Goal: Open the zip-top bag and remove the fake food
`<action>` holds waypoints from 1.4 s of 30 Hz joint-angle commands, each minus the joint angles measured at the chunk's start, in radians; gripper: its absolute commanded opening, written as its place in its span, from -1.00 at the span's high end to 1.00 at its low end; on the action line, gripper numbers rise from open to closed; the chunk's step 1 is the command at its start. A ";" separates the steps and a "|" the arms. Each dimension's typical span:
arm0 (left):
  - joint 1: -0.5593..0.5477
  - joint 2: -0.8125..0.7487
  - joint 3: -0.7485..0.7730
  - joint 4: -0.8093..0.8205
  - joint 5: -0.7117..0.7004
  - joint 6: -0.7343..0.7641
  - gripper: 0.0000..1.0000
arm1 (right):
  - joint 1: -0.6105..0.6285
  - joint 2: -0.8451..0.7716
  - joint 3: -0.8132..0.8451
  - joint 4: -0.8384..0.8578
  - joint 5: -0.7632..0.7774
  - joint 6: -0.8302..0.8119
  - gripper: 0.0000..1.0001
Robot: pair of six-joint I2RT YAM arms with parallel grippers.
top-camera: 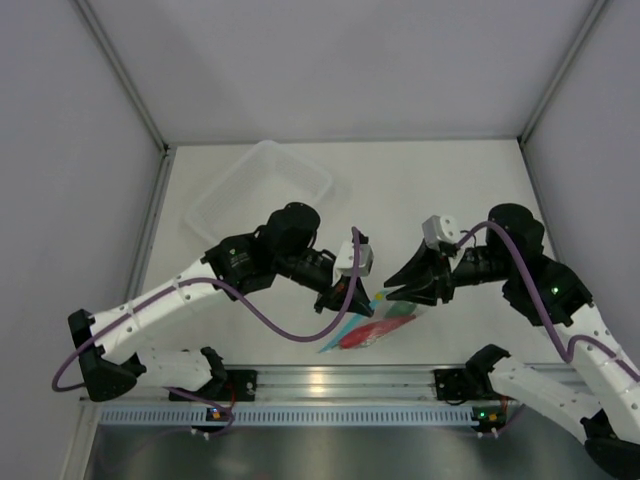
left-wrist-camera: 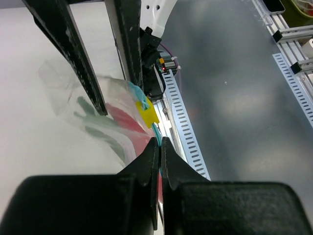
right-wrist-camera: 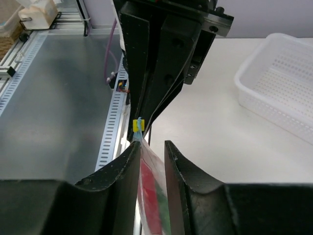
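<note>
1. Our left gripper (left-wrist-camera: pixel 160 141) is pinched tight on the teal zip strip (left-wrist-camera: pixel 136 92) of the zip-top bag (left-wrist-camera: pixel 98 112).
2. Our right gripper (right-wrist-camera: pixel 151 147) has its fingers apart, straddling the bag's edge below a yellow slider (right-wrist-camera: pixel 138 125).
3. The bag sits between both grippers near the front edge of the table (top-camera: pixel 450 190), with the fake food (top-camera: pixel 368 334) inside.

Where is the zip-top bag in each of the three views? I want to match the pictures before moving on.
Top external: the zip-top bag lies low centre, just above the slotted rail.
Left wrist: the bag is centre-left, its zip edge pinched in the left gripper.
Right wrist: the bag is bottom centre, between the fingers of the right gripper.
Shared landmark: the slotted rail shows in all three views.
</note>
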 commanded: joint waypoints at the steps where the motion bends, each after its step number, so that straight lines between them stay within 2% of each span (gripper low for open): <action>1: -0.003 -0.030 0.013 0.010 0.008 0.042 1.00 | 0.039 0.038 0.014 -0.015 0.022 -0.001 0.48; 5: -0.001 -0.011 0.033 -0.024 -0.013 0.057 1.00 | 0.071 0.052 0.031 -0.008 0.058 0.009 0.64; 11: -0.003 0.004 0.060 -0.064 -0.030 0.080 1.00 | 0.109 0.061 0.039 -0.040 0.088 -0.004 0.68; 14: -0.003 -0.013 0.056 -0.068 -0.045 0.088 1.00 | 0.115 0.054 0.036 -0.056 0.093 -0.017 0.78; 15: -0.003 -0.019 0.056 -0.068 -0.050 0.086 1.00 | 0.115 0.048 0.036 -0.059 0.099 -0.018 0.88; 17: -0.003 -0.024 0.056 -0.070 -0.065 0.089 1.00 | 0.115 0.043 0.031 -0.056 0.101 -0.017 0.89; 20: -0.001 -0.018 0.059 -0.071 -0.093 0.083 1.00 | 0.117 0.037 0.030 -0.051 0.104 -0.009 1.00; 25: 0.000 0.001 0.091 -0.071 -0.177 0.054 1.00 | 0.122 0.031 0.036 -0.033 0.191 0.024 1.00; 27: -0.001 0.004 0.102 -0.070 -0.226 0.042 0.75 | 0.125 0.025 0.037 -0.030 0.220 0.029 1.00; 29: 0.000 0.006 0.122 -0.070 -0.238 0.037 0.34 | 0.125 0.019 0.041 -0.019 0.254 0.040 1.00; 31: -0.001 0.003 0.131 -0.070 -0.236 0.039 0.10 | 0.125 0.012 0.041 -0.008 0.251 0.040 1.00; 32: 0.000 0.002 0.139 -0.070 -0.228 0.043 -0.19 | 0.125 0.011 0.041 -0.005 0.246 0.037 1.00; 34: -0.001 0.002 0.149 -0.067 -0.237 0.048 -0.29 | 0.126 0.017 0.047 -0.008 0.277 0.038 1.00; 36: 0.000 -0.010 0.139 -0.016 -0.266 0.037 -0.51 | 0.125 0.029 0.056 -0.027 0.286 0.029 1.00; 39: 0.000 -0.025 0.097 0.059 -0.321 0.022 -0.58 | 0.125 0.034 0.060 -0.031 0.279 0.023 1.00; 42: -0.001 -0.024 0.079 0.126 -0.329 -0.001 -0.53 | 0.125 0.029 0.062 -0.027 0.285 0.023 1.00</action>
